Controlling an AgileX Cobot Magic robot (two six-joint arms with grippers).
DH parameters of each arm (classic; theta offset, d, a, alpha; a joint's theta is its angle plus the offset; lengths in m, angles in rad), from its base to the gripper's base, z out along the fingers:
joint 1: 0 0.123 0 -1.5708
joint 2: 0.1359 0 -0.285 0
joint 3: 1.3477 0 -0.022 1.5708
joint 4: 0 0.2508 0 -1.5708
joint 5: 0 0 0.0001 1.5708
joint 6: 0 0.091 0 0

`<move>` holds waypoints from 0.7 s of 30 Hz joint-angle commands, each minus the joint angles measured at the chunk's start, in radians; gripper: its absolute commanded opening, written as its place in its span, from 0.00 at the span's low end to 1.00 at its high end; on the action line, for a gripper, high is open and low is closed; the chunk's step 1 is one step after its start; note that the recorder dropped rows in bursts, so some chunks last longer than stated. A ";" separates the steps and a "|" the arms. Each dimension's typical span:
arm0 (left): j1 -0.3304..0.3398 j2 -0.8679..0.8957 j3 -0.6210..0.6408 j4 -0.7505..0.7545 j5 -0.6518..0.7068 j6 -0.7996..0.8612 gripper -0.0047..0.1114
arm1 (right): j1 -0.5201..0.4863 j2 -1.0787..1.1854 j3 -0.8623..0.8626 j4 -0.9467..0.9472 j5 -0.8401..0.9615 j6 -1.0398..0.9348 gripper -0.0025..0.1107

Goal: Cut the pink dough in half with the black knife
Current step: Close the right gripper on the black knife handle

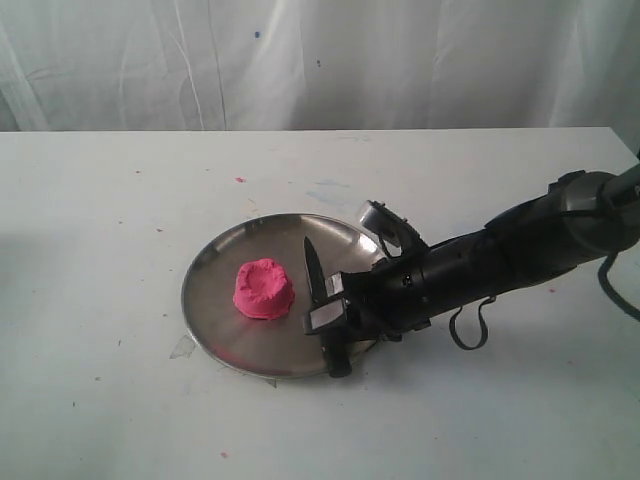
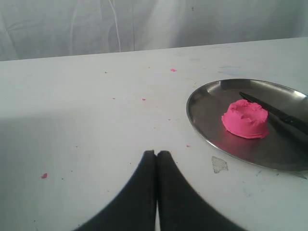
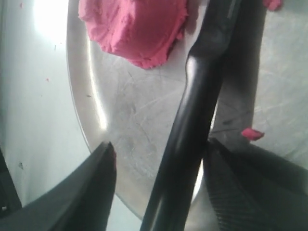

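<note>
The pink dough [image 1: 263, 289] [image 2: 245, 119] [image 3: 134, 29] is one dimpled mound sitting left of centre on the steel plate [image 1: 215, 310] [image 2: 207, 103] [image 3: 130, 110]. Just right of the dough, the black knife [image 1: 315, 270] [image 2: 274, 111] [image 3: 192, 120] lies on the plate, tip pointing to the far side and handle over the near rim. My right gripper [image 1: 333, 340] [image 3: 159, 147] is open, one finger on each side of the knife handle, low over the plate's near right rim. My left gripper [image 2: 157, 153] is shut and empty above bare table left of the plate; the exterior view does not show it.
Tiny pink crumbs [image 1: 239, 180] [image 2: 44, 175] dot the white table. A small clear patch [image 2: 219, 164] lies by the plate's near left rim. A white curtain hangs behind the table's far edge. The right arm [image 1: 520, 245] slants in from the right.
</note>
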 commanded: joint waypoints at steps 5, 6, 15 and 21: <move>-0.005 -0.004 -0.007 0.002 -0.005 -0.004 0.04 | 0.002 0.052 -0.015 -0.015 -0.003 0.018 0.46; -0.005 -0.004 -0.007 0.002 -0.005 -0.004 0.04 | 0.002 0.052 -0.015 -0.015 -0.003 0.018 0.45; -0.005 -0.004 -0.007 0.002 -0.005 -0.004 0.04 | 0.002 0.052 -0.015 -0.025 -0.015 0.018 0.41; -0.005 -0.004 -0.007 0.002 -0.005 -0.004 0.04 | 0.002 0.062 -0.015 -0.036 -0.016 0.027 0.31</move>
